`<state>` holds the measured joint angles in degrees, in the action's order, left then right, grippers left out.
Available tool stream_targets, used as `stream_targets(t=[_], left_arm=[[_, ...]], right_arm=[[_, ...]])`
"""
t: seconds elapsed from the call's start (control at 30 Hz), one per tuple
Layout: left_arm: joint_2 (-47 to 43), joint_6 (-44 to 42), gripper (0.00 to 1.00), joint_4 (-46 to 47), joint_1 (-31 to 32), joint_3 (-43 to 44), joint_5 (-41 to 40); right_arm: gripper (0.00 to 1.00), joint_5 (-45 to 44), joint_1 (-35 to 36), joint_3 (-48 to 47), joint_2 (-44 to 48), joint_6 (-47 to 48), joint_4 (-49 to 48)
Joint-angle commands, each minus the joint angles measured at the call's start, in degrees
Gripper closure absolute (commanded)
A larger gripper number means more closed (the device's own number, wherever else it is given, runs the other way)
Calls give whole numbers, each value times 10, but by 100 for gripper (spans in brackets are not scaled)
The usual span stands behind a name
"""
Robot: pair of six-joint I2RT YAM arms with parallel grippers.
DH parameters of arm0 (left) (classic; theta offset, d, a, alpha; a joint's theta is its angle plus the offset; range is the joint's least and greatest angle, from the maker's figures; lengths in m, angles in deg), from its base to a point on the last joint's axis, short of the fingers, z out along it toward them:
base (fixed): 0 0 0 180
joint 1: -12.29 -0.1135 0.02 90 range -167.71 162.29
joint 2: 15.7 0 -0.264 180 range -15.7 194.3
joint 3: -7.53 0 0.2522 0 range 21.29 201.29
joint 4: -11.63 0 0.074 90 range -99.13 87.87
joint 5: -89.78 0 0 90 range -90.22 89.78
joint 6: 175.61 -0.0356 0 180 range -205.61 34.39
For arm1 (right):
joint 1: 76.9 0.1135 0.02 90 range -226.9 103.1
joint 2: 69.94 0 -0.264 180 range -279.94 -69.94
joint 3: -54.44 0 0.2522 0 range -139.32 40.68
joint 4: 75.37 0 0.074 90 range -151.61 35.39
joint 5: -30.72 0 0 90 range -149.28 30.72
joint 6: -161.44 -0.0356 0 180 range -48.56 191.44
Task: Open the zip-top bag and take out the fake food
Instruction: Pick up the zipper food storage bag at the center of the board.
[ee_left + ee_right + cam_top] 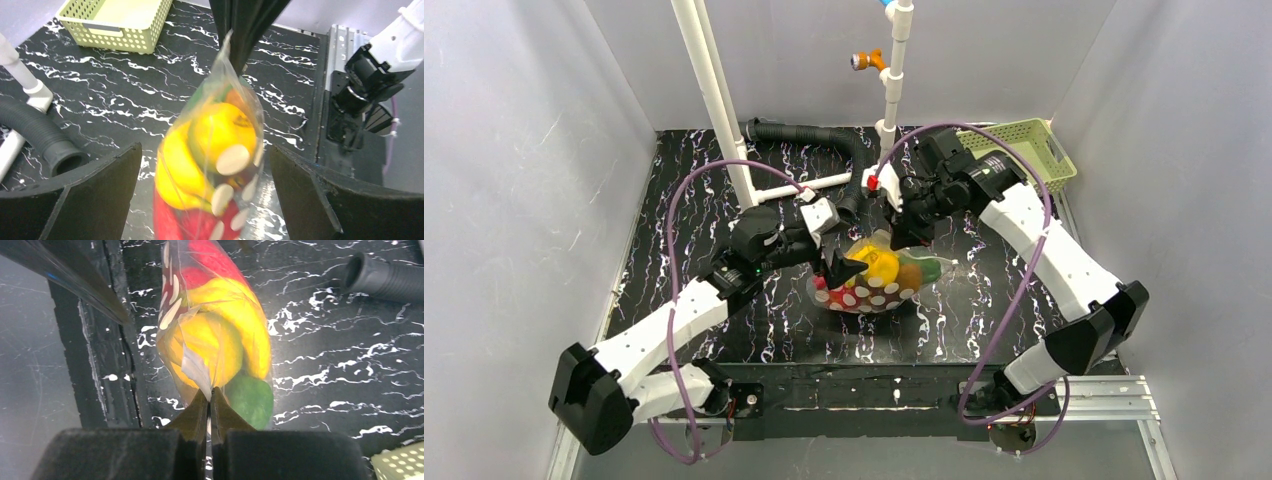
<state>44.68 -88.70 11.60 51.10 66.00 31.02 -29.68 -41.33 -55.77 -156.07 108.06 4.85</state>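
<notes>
The zip-top bag (874,282), clear with pale dots, hangs just above the black marbled table at its middle. My right gripper (210,391) is shut on a thin edge of the bag (197,367) and holds it up. Through the plastic the fake food shows: a yellow lemon (220,127), a yellow banana (175,172), a red piece (172,225) and a green ball (248,397). My left gripper (204,150) is open wide, one finger on each side of the bag (227,65), with a gap to both. In the top view it (844,268) sits at the bag's left end.
A pale green basket (1024,150) stands at the back right corner. A black corrugated hose (814,135) lies along the back, its open end (62,155) near my left finger. White pipes (719,100) rise at the back. Grey walls close in three sides.
</notes>
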Motion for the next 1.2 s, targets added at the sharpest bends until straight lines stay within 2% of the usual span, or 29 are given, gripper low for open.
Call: stream_targets(t=[0.0,0.23,0.37,0.43,0.53,0.63,0.67,0.8,0.93,1.07,1.17], left_arm=[[46,-39,2,94,2,-9,1],[85,-4,7,215,3,-28,55],[91,26,16,256,4,-36,74],[91,27,29,249,3,-37,79],[100,27,67,209,4,-22,96],[95,25,94,183,3,-25,103],[88,23,100,180,3,-30,100],[48,12,100,177,3,-67,73],[19,18,100,184,-1,-94,55],[4,27,100,200,-8,-113,51],[-5,49,100,210,-15,-128,48]], right_arm=[[99,35,6,-16,-31,-17,-4],[99,70,8,-29,-53,-23,-13],[99,79,8,-24,-47,-23,-18],[99,89,8,-21,-41,-19,-17],[99,99,8,-18,-34,-16,-15],[99,100,7,-11,-25,-10,-13],[99,100,7,-4,-19,-7,-13],[99,117,1,32,11,8,-18],[82,143,-9,75,39,29,-25],[55,182,-35,103,61,54,-22],[34,247,-93,116,78,71,-18]])
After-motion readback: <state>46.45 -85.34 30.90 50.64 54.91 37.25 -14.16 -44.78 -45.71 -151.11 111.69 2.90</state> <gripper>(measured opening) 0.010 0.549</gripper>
